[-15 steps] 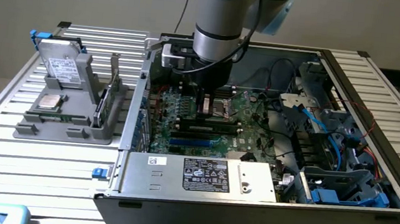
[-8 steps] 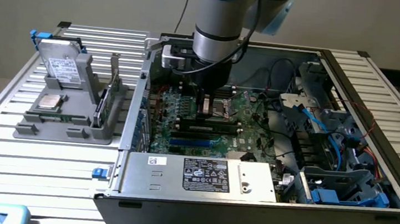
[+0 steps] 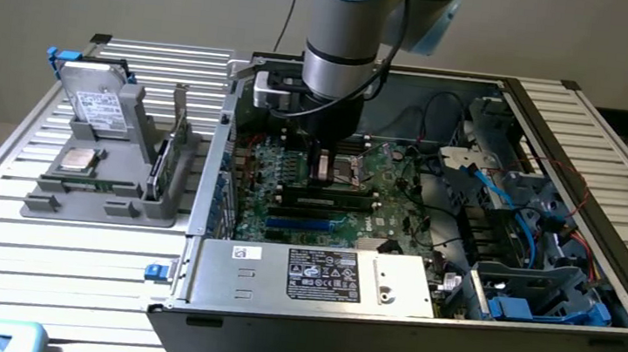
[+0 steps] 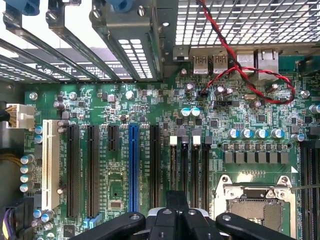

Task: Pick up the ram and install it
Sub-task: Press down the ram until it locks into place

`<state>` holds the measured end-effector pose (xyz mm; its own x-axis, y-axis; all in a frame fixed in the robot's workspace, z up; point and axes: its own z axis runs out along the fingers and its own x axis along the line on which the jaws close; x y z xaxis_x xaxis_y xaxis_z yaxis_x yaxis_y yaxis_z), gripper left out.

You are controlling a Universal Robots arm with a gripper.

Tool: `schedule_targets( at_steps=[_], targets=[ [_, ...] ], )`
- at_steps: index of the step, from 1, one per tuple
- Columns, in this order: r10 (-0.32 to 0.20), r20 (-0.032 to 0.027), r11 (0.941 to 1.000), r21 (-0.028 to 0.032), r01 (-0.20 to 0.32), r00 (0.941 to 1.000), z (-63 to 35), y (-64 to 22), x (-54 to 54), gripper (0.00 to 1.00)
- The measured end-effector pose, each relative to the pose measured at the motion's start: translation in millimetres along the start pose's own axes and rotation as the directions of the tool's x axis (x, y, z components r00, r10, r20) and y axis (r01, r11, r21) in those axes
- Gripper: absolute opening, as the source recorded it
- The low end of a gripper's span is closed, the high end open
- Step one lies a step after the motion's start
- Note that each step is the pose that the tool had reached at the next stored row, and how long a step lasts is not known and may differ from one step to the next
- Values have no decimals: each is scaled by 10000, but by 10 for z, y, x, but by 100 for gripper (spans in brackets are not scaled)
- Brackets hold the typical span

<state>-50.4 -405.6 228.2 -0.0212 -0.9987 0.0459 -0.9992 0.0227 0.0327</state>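
Observation:
The ram is a long dark stick with black chips. It lies along a black slot on the green motherboard, just behind the empty blue slot. My gripper hangs down inside the open computer case, just behind the ram and over the board beside the processor socket. It is shut, and I see nothing between its fingers. In the wrist view the gripper points at the board between a row of long black slots and the socket.
The case walls ring the board. A grey power supply fills the near side, and cables and blue drive cages fill the exterior view's right. Outside the case, a grey holder carries a drive, a silver chip and an upright card.

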Motion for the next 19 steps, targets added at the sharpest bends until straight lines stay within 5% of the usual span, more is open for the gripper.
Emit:
schedule_targets(
  at_steps=[16,19],
  targets=[
    [5,-130,10000,3,-5,9999,33,0,-2,11],
    [5,-170,10000,4,-5,9999,-58,-4,1,11]
  ],
)
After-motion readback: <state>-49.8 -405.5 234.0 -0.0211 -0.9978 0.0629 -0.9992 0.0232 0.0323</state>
